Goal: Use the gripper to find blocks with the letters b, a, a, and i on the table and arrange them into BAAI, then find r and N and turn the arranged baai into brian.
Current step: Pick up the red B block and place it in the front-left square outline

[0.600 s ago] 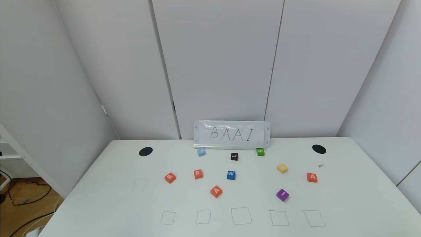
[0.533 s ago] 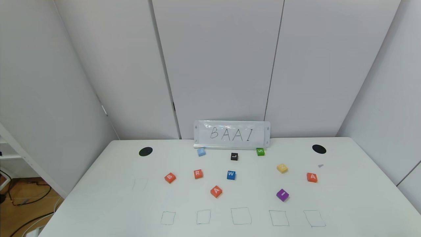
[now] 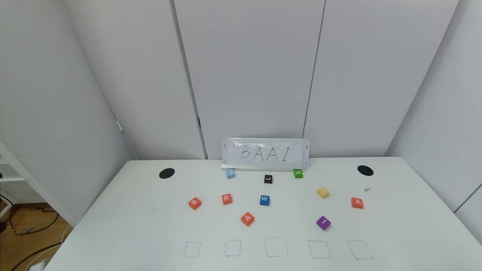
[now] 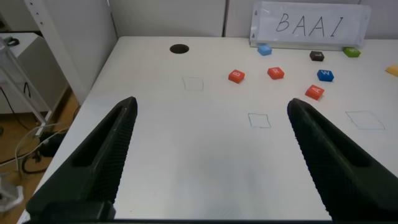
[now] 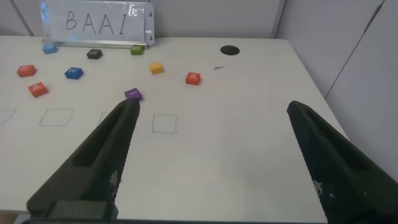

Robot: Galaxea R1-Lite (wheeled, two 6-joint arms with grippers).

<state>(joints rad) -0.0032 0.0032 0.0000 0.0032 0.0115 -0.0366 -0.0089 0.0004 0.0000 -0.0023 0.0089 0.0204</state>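
On the white table (image 3: 113,233) lie orange-red blocks B (image 3: 194,203), A (image 3: 247,218) and A (image 3: 357,203), and a purple I (image 3: 323,223). Orange-red r (image 3: 227,199) sits just right of B. I cannot read an N on any block; the light-blue (image 3: 230,174) and yellow (image 3: 323,192) blocks' letters are too faint. Both grippers are outside the head view. My left gripper (image 4: 211,106) hangs open over bare table near the front left. My right gripper (image 5: 212,106) hangs open near the front right, with the I (image 5: 133,94) beyond one finger.
A BAAI sign (image 3: 265,153) stands at the back edge. Blue W (image 3: 264,200), black L (image 3: 268,178) and green S (image 3: 298,173) lie among the letters. Several pen-drawn squares (image 3: 276,247) line the front. Two black spots (image 3: 167,173) (image 3: 365,170) mark the far corners.
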